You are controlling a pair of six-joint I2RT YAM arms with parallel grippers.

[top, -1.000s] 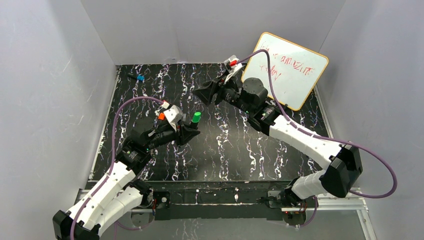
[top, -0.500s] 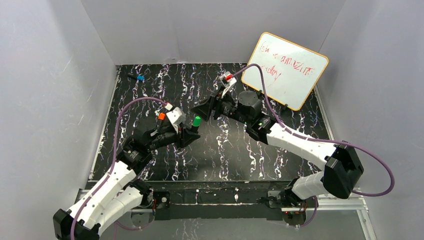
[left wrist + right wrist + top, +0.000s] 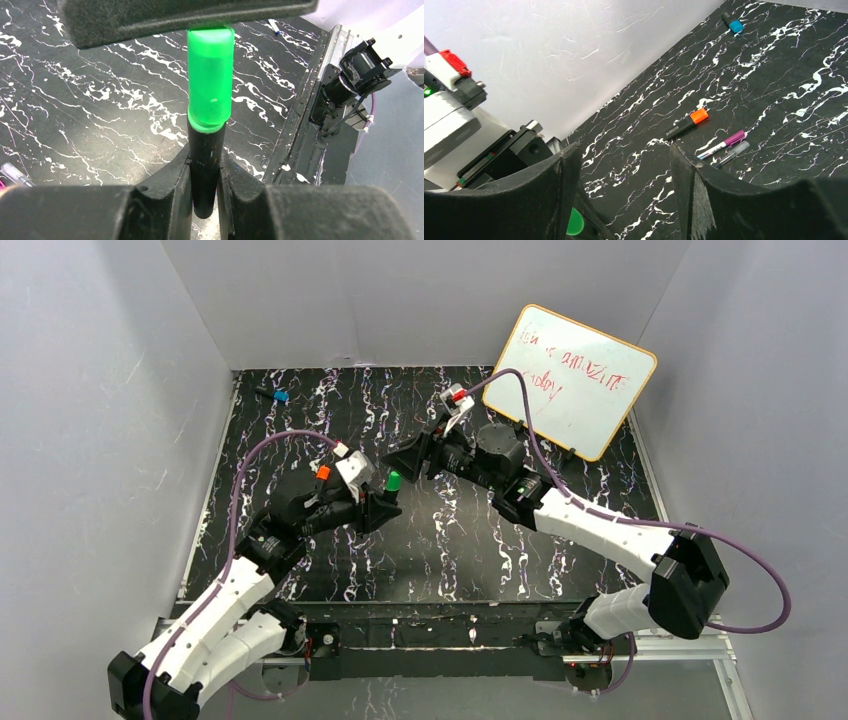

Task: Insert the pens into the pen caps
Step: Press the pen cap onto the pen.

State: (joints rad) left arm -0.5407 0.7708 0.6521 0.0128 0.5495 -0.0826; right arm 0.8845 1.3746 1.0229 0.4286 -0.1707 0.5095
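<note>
Black white-veined tabletop (image 3: 450, 540) fills my overhead feed, with a whiteboard (image 3: 590, 390) propped at the far right corner. Both arms reach toward the middle and nearly meet above the table. On my left wrist feed, the left gripper (image 3: 205, 195) is pinched tight on the lower body of a black marker (image 3: 205, 160), which stands upright with a green cap (image 3: 210, 75) on its upper end. A dark pad crosses the top of that feed right at the cap's end; I cannot tell whether they touch. The right gripper (image 3: 624, 195) is spread wide and holds nothing, with the green cap showing low between its fingers. Beyond it, an orange-capped marker (image 3: 687, 122), a purple-capped slim pen (image 3: 722, 144) and a clear slim pen (image 3: 734, 152) lie close together. A blue-capped marker (image 3: 732, 22) lies near the far left corner.
</note>
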